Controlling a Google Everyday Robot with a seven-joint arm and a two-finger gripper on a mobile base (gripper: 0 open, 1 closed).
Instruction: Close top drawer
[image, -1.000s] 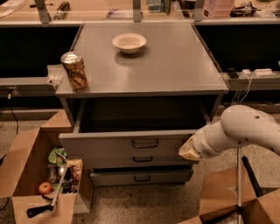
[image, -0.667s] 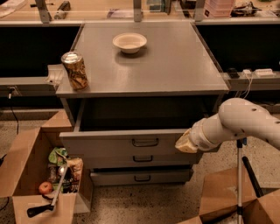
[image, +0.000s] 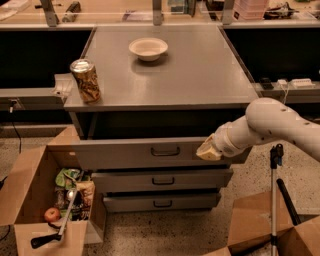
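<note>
1 straight push suits: the tool (image: 208, 150) sits at the 3 o'clock end of the top drawer (image: 125, 153) — open or closed, I cannot tell — so press squarely toward 12 o'clock.

Smooth, matt grey metal top drawer (image: 125, 151), with the cream, plastic-looking gripper (image: 209, 150) at the right end of the drawer's front, a shiny printed metal can (image: 85, 80) and smooth pale bowl (image: 148, 48) above the drawer, and a rough brown cardboard box (image: 19, 186) left of it.
</note>
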